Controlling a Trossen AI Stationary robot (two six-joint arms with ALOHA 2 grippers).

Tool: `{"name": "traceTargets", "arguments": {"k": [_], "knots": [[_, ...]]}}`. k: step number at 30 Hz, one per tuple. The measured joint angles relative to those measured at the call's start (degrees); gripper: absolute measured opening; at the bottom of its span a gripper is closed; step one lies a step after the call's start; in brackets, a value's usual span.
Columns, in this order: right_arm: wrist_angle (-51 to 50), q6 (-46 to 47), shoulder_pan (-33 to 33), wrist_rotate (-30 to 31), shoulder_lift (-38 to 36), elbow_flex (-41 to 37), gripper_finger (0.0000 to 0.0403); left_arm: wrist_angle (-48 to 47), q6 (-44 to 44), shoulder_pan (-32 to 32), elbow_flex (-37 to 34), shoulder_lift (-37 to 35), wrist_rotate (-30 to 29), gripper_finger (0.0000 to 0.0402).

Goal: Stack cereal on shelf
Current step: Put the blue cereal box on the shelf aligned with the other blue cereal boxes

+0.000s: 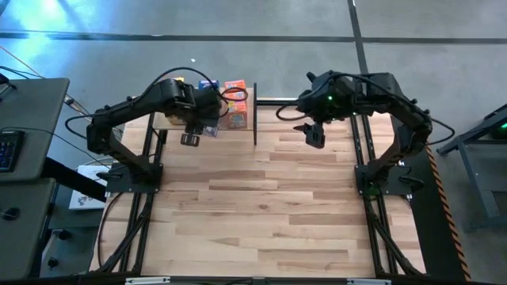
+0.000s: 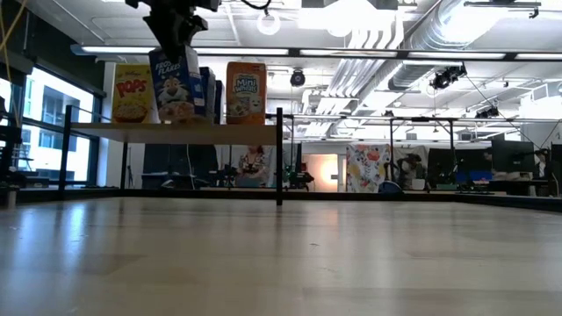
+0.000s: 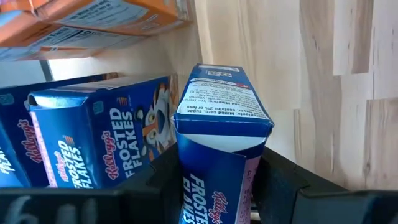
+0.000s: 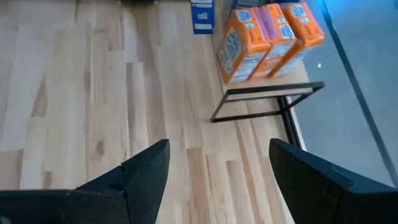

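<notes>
The shelf stands at the table's far left on thin black posts. A yellow Pops box, blue Frosted Flakes boxes and orange Mini-Wheats boxes stand upright on its plank. My left gripper hangs over the shelf, shut on another blue cereal box between the yellow and the orange ones. My right gripper is open and holds nothing, high over the table to the right of the shelf. My left gripper pinches the blue box's upper end between its two fingers, one on each of two opposite sides. The fingers come from above, pointing steeply down. The box hangs slightly tilted, its lower end just at the plank; whether it touches there I cannot tell.
Bare wooden tabletop stretches in front of the shelf and toward the near edge. The shelf's black right-hand post stands beside the orange boxes. A desk with a keyboard is off the table's left side.
</notes>
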Motion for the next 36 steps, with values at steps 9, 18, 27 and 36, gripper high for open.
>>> {"name": "traceTargets", "arguments": {"k": [9,18,27,36], "knots": [[1.5,-2.5,2.6,0.7,-4.8,0.0,0.0268,-0.1,0.0,0.0,0.0,0.0,0.0,0.0145],[5.0,-0.8,3.8,0.5,-12.5,-4.6,0.0268,-0.1,-0.5,0.0,0.0,0.0,0.9,0.0145],[31.0,1.9,3.9,0.7,-35.0,-43.9,0.0268,-0.1,-0.6,0.0,0.0,0.0,1.5,0.0145],[46.3,5.0,3.9,-1.1,-51.9,-68.7,0.0268,-0.1,-1.1,0.0,0.0,0.0,1.5,0.0145]]}}
